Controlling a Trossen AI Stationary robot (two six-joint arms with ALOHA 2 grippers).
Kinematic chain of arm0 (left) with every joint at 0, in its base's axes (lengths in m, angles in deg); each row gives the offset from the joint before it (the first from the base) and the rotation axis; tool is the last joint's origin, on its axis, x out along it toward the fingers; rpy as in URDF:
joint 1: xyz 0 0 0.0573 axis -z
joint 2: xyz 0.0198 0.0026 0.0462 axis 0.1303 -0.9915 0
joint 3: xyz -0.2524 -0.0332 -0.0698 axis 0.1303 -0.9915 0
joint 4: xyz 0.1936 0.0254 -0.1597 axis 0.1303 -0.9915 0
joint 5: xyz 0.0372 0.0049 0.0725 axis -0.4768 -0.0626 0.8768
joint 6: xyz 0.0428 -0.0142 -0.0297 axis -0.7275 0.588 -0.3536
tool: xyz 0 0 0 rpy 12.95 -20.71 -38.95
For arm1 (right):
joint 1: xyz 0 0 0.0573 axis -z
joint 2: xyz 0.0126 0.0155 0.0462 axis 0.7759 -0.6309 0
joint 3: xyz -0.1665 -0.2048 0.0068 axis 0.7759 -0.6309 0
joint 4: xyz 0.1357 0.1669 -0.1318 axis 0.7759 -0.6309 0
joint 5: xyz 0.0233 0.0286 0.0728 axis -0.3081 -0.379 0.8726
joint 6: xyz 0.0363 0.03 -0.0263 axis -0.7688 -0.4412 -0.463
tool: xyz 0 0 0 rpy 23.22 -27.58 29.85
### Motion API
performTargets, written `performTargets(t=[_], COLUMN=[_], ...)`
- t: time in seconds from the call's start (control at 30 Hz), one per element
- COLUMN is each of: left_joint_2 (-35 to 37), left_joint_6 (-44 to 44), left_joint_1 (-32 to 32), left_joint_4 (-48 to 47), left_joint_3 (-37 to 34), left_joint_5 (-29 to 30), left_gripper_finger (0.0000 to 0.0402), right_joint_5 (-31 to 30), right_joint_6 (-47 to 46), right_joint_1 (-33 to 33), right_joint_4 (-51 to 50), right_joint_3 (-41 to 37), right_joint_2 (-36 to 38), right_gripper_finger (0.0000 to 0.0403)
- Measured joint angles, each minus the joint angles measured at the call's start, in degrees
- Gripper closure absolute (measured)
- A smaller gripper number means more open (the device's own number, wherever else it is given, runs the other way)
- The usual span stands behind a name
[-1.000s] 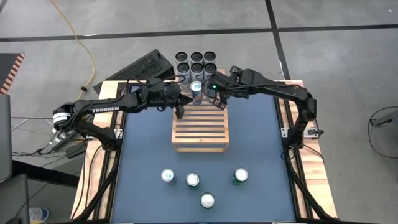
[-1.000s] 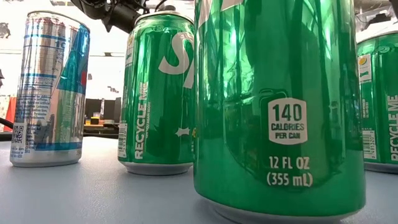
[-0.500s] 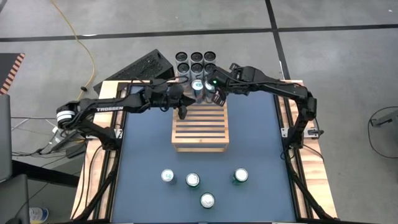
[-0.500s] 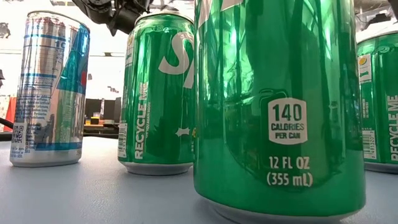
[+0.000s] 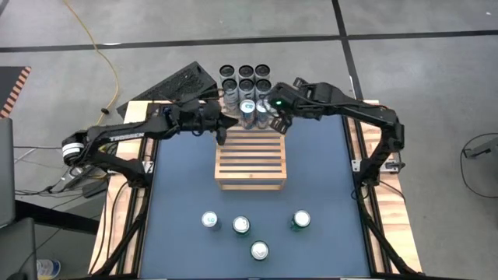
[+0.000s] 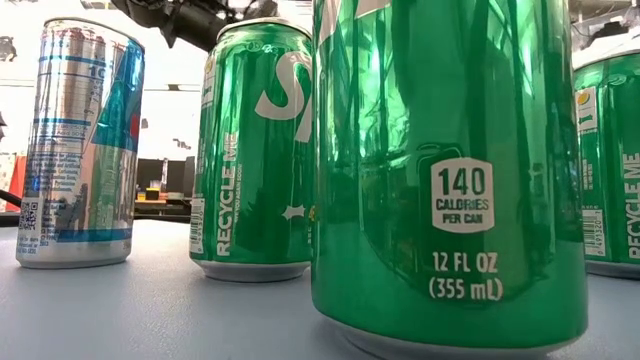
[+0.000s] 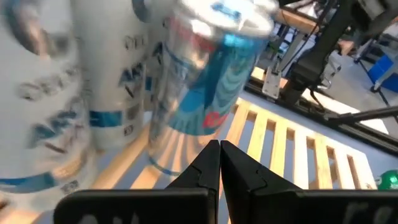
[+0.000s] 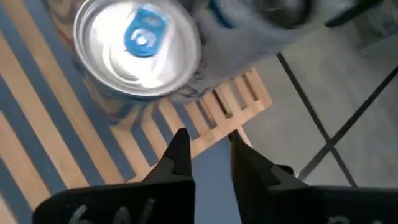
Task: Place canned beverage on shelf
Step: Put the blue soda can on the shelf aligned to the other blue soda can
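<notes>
- Nearest the table's front edge, four cans are seen standing upright on the blue table [image 5: 179,194]: a green can [image 5: 259,250] closest, then a silver-and-blue can [image 5: 210,220], a second green can [image 5: 241,225] and a third green can [image 5: 301,219] in a loose row behind it.
- In the low view the same group fills the picture, with the silver-and-blue can [image 6: 78,145] at the left.
- Farther back, in the middle of the table, the shelf [image 5: 250,161] is laid flat, its slats running across.
- At the shelf's far end a silver-and-blue canned beverage [image 5: 247,111] is stood upright on the slats, just beside more cans behind it.
- The left gripper [image 5: 221,138] is held over the shelf's far left corner, its fingers pressed fully together on nothing; in its wrist view the tips [image 7: 219,163] are met just in front of the canned beverage [image 7: 205,81].
- The right gripper [image 5: 274,123] is held just right of that can, its fingers [image 8: 180,152] parted by a narrow gap with nothing between them; the can's top [image 8: 138,50] is seen apart from them.
- At the shelf's far end, six dark-topped cans [image 5: 246,78] are grouped on the slats.
</notes>
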Motion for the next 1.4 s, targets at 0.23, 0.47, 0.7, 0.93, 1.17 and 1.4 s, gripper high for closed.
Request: performTargets(t=[0.23, 0.47, 0.7, 0.93, 1.17, 1.4], left_joint_2=[8.95, 21.05, 30.98, 36.73, 35.98, 31.17], left_joint_6=[0.74, 6.60, 10.02, 14.18, 10.46, 10.52], left_joint_1=[-0.28, 1.21, 9.37, 19.47, 28.16, 37.05], left_joint_4=[-3.20, -6.18, -3.99, -12.41, -30.49, -38.36], left_joint_3=[0.00, 0.00, 0.02, 0.02, 0.02, 0.02], left_joint_5=[-7.44, -28.91, -29.81, -28.97, -20.89, -18.14], left_gripper_finger=[0.0402, 0.0400, 0.0358, 0.0294, 0.0240, 0.0227], right_joint_5=[5.74, 19.15, 19.40, 19.40, 19.26, 19.21], right_joint_6=[-3.13, -10.94, -20.72, -30.49, -39.29, -43.05], right_joint_1=[-3.84, -12.51, -22.59, -30.76, -36.14, -39.35], right_joint_4=[-1.40, -4.82, -9.95, -8.91, -8.47, -7.62], right_joint_3=[0.03, 0.06, 0.01, 0.09, -0.05, 0.03], right_joint_2=[6.68, 10.23, 9.10, 5.74, 2.03, 0.11], right_gripper_finger=[0.0333, 0.0330, 0.0284, 0.0211, 0.0185, 0.0184])
